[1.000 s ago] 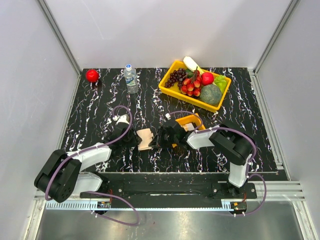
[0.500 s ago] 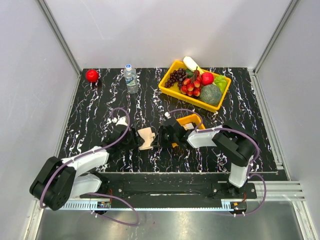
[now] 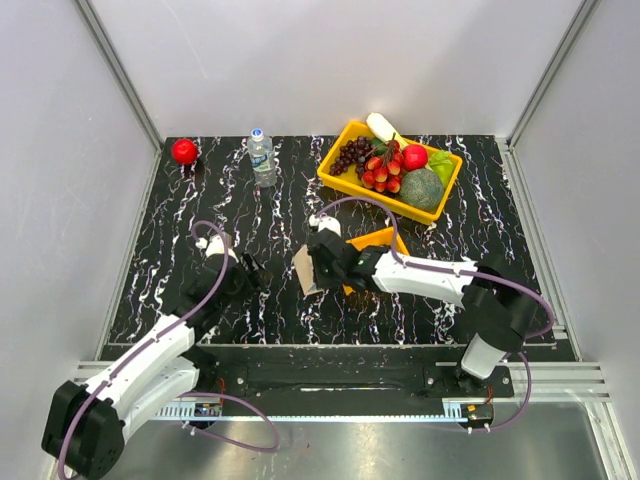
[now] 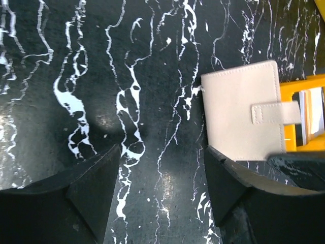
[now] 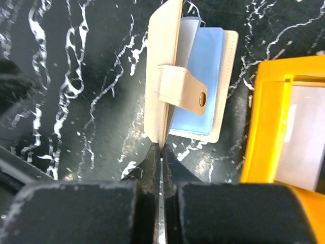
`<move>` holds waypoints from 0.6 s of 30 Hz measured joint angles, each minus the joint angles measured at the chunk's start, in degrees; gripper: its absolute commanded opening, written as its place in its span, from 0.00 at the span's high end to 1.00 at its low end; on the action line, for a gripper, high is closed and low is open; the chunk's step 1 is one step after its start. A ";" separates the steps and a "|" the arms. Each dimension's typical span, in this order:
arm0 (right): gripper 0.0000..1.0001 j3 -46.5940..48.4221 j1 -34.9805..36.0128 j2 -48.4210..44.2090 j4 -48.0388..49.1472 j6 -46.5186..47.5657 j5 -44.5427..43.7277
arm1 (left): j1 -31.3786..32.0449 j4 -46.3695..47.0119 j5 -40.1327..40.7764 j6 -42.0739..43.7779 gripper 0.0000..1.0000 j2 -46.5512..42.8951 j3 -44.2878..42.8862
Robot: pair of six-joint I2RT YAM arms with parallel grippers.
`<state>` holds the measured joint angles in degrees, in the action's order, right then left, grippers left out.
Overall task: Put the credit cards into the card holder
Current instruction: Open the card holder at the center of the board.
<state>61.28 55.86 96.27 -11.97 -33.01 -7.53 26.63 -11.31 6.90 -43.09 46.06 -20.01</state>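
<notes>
The tan card holder [image 3: 304,268] lies left of the small orange tray [image 3: 388,238]. My right gripper [image 3: 320,262] is shut on the near edge of its front cover [image 5: 161,76], which stands tilted up, strap [image 5: 182,90] hanging. A light blue card [image 5: 199,76] shows inside, between the covers. A greyish card [image 5: 304,132] lies in the orange tray [image 5: 261,127]. My left gripper [image 3: 246,272] is open and empty, left of the holder. In the left wrist view the holder [image 4: 244,117] lies apart from the open gripper [image 4: 162,170], with cards [image 4: 311,118] in the tray beyond.
A yellow bin [image 3: 352,178] of fruit and vegetables stands at the back right. A water bottle [image 3: 262,157] and a red apple [image 3: 184,151] stand at the back left. Side walls enclose the black marbled table [image 3: 200,220].
My left gripper has let go of the card holder and drawn back to the left. My right gripper has moved up and farther out, keeping hold of the holder's cover.
</notes>
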 measured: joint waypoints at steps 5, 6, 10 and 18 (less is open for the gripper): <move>1.00 5.60 4.92 0.81 -9.03 5.55 -6.99 | -2.32 -2.93 0.87 0.02 0.28 -2.05 0.26; 1.00 7.17 5.95 1.60 -10.34 6.40 -8.11 | -2.67 -3.32 0.90 0.02 0.29 -2.12 0.28; 1.00 13.25 10.25 7.26 -13.44 8.26 -10.34 | -3.96 -4.39 0.92 0.02 0.28 -2.16 0.31; 0.80 20.33 17.64 19.74 -14.99 8.15 -9.44 | -6.36 -5.84 0.90 -0.31 0.27 -2.14 1.09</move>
<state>81.60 73.49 116.01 -26.96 -24.86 -16.97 20.27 -17.15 7.79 -43.40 43.92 -18.92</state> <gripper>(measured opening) 0.054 0.720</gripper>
